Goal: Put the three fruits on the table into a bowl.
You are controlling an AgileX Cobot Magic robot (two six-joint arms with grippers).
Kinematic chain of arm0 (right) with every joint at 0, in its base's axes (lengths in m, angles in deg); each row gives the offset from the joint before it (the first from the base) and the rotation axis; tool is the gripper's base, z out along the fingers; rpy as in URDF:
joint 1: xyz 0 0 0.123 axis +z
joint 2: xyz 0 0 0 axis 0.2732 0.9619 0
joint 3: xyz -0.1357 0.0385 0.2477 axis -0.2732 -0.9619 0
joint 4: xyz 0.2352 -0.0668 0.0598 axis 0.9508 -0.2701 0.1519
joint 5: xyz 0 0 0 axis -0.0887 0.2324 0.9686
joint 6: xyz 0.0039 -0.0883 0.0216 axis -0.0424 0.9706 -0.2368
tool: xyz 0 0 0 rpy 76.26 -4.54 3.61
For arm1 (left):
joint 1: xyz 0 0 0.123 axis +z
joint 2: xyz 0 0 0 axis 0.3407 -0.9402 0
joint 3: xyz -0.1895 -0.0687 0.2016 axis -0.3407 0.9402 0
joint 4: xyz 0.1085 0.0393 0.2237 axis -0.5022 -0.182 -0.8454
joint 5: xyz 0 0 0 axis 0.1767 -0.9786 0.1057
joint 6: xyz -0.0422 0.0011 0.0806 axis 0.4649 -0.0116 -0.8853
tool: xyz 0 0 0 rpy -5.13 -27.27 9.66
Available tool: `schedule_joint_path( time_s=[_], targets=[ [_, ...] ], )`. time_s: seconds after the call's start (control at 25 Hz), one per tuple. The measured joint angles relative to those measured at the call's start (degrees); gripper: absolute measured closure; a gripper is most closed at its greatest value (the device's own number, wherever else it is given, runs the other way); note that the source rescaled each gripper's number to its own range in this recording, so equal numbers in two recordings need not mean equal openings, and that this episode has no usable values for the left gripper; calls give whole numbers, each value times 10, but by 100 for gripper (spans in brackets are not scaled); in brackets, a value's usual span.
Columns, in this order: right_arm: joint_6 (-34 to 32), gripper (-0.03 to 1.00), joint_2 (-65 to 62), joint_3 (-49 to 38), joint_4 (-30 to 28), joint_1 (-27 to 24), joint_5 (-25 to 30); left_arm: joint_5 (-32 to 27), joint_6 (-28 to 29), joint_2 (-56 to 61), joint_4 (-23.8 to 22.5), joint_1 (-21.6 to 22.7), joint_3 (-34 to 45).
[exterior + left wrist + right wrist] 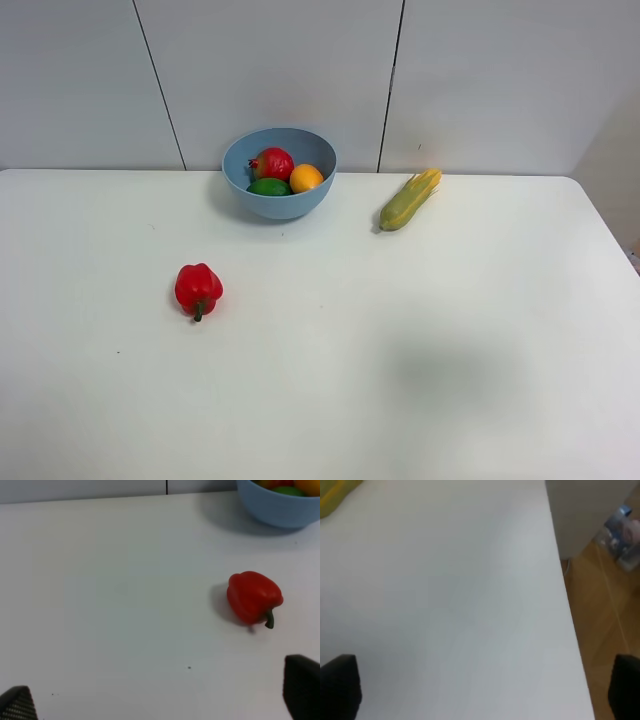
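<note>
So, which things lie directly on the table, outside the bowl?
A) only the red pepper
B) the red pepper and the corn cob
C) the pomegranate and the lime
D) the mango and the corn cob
B: the red pepper and corn cob rest on the table; all three fruits sit inside the bowl.

White worktop (450, 330) carrying a bowl, a pepper and a corn cob.

The light-blue bowl (280, 198) is sitting near the far edge by the wall, a little left of the middle. The yellow-green corn cob (409, 200) is lying to the right of it, set apart and angled toward the wall. The red pepper (198, 289) is resting on its side nearer the front left, well apart from both, its green stem pointing forward.
</note>
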Motion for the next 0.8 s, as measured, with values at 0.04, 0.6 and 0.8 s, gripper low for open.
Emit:
schedule_joint_path(
  time_s=[0.04,0.6,0.8],
  targets=[
    [1,-3,-30,-20,0,0,-23,0,0,0,0,0,0],
    [10,-3,-250,-205,19,0,-82,0,0,0,0,0,0],
    [6,-3,-250,-213,21,0,-72,0,0,0,0,0,0]
  ],
)
